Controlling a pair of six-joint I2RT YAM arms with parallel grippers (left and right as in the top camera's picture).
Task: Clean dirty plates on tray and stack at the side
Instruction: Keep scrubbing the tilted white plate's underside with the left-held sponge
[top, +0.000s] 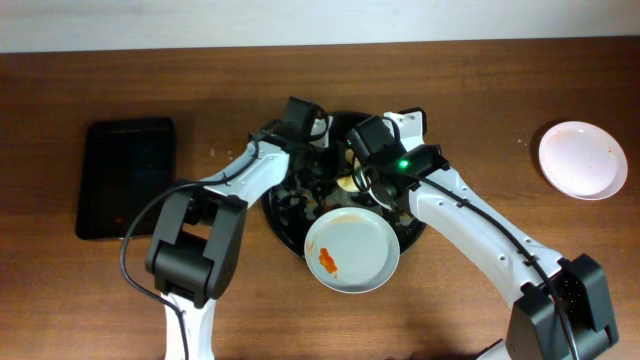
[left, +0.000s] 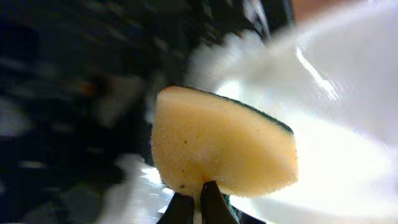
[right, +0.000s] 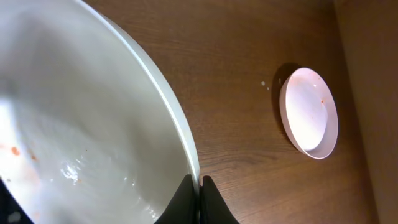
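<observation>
The right gripper (right: 199, 180) is clamped tight on the thin rim of a plate (right: 93, 124). I think it is not the smeared plate (top: 350, 250) that sticks out over the tray (top: 288, 228) on the robot's side, but I cannot be sure. The left gripper (left: 198, 190) pinches a soft yellow sponge (left: 224, 149) close to the plate, above the tray. Another plate (top: 583, 160) lies far to the right of the tray. The plate looks hard, smooth and shiny, so it may slip or tip. It could break if it falls. The rim is the best place to hold it.
</observation>
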